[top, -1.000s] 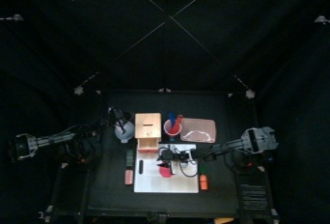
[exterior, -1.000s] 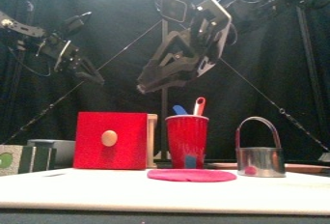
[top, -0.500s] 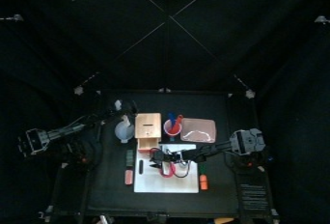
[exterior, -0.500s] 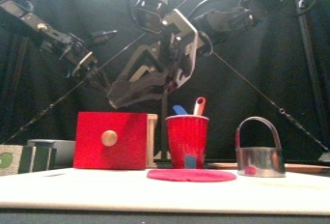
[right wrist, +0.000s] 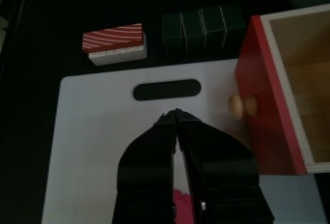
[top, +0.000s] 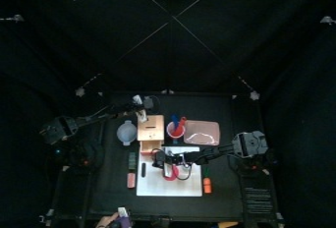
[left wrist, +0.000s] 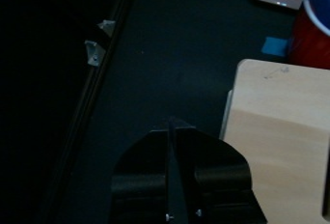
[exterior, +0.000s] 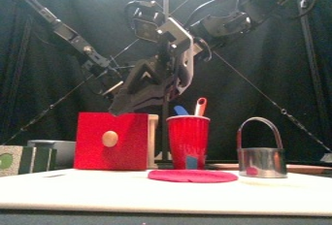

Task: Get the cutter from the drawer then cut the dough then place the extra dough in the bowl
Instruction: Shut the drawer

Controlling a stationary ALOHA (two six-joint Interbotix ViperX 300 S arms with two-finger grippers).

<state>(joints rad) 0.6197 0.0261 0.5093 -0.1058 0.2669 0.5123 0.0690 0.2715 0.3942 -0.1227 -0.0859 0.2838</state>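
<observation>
The pale wooden box (top: 151, 129) shows its red drawer front (exterior: 115, 140), which is pulled open. The metal cutter (exterior: 262, 149) stands on the white cutting board to the right of the red cup (exterior: 189, 142). A flat pink dough disc (exterior: 192, 176) lies on the white cutting board (right wrist: 116, 160). My right gripper (right wrist: 175, 124) hangs over the board's near-box end, jaws together and empty, pointing toward the drawer knob (right wrist: 241, 103). In the top view it is the right gripper (top: 164, 159). My left gripper (left wrist: 172, 126) hovers beside the box's back-left corner, jaws together, holding nothing.
A blue-grey bowl (top: 126, 132) sits left of the box. A red-and-white toy food (right wrist: 116, 44) and a dark green sushi roll (right wrist: 204, 27) lie off the board's left end. Another small toy (top: 206, 185) lies by the board's right edge.
My right gripper has swung left and down toward the box and closed its jaws. The left arm has come down and reached toward the back, behind the box.
</observation>
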